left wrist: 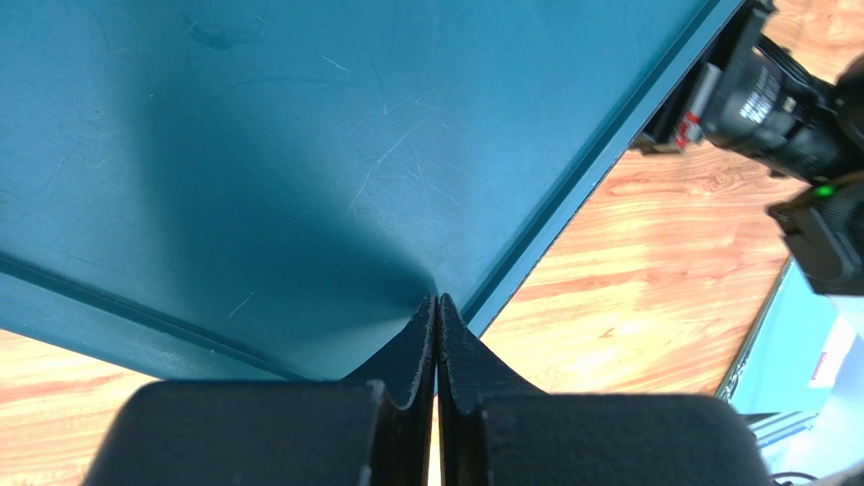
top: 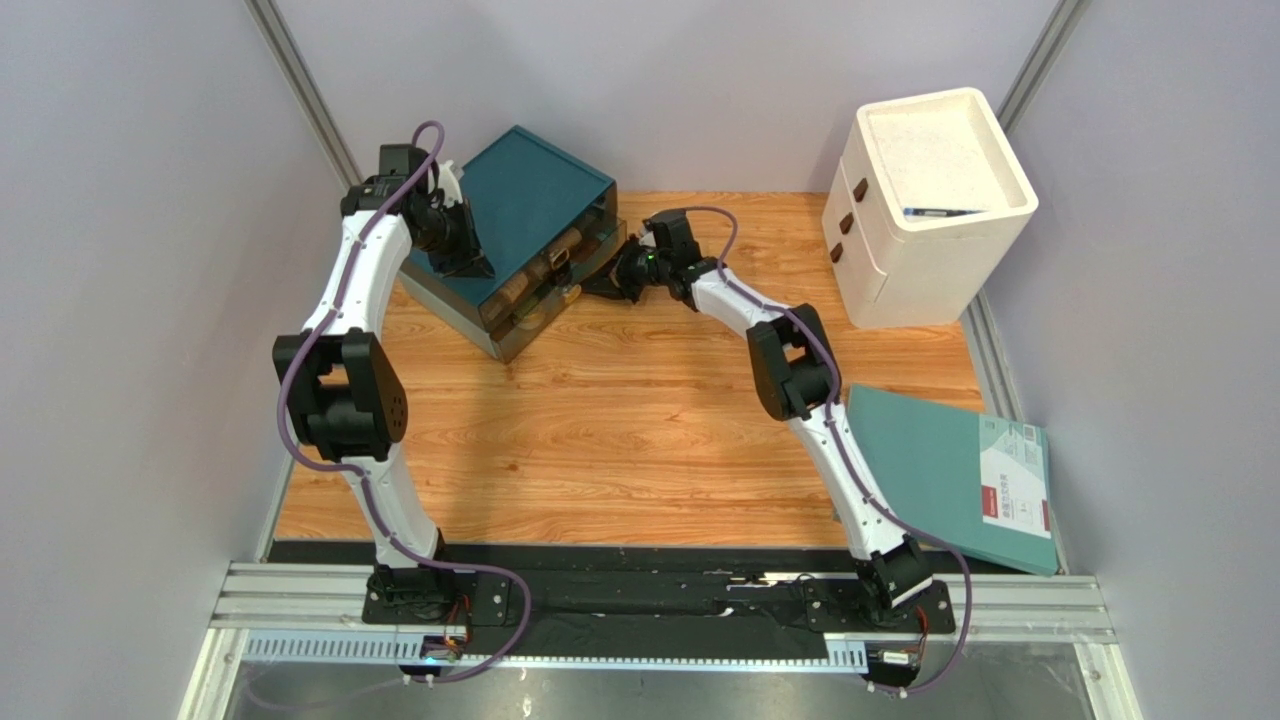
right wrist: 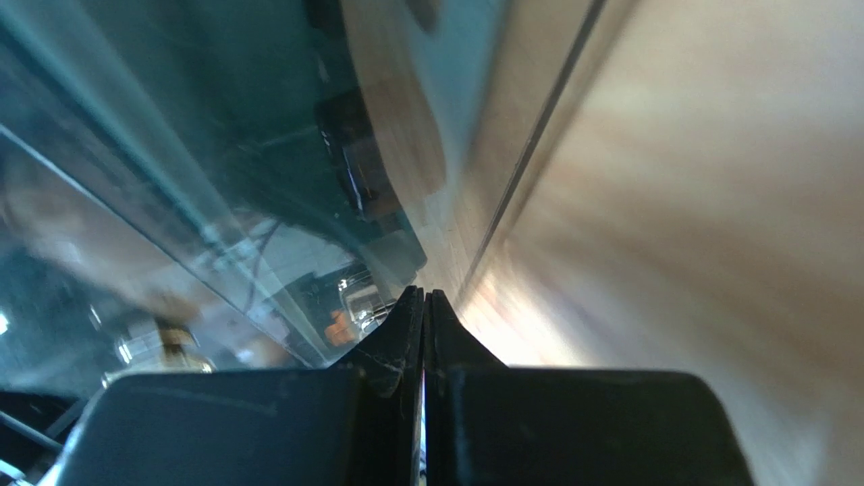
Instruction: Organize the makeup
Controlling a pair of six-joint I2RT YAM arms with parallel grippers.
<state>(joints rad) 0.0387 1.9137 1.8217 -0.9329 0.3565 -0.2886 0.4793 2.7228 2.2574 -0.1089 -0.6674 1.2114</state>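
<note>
The teal drawer box stands at the back left of the wooden table. Its clear-fronted drawers hold beige makeup pieces; I cannot tell them apart from above. My left gripper is shut and empty, its tips on the box's top near the front corner. My right gripper is shut and empty, low at the right end of the drawer fronts. In the right wrist view its tips lie against a clear drawer front. A dark piece and a beige piece show blurred behind it.
The white drawer cabinet stands at the back right with a thin dark pen-like item on its top. A teal folder lies at the right edge. Grey walls close in on the left, the right and the back.
</note>
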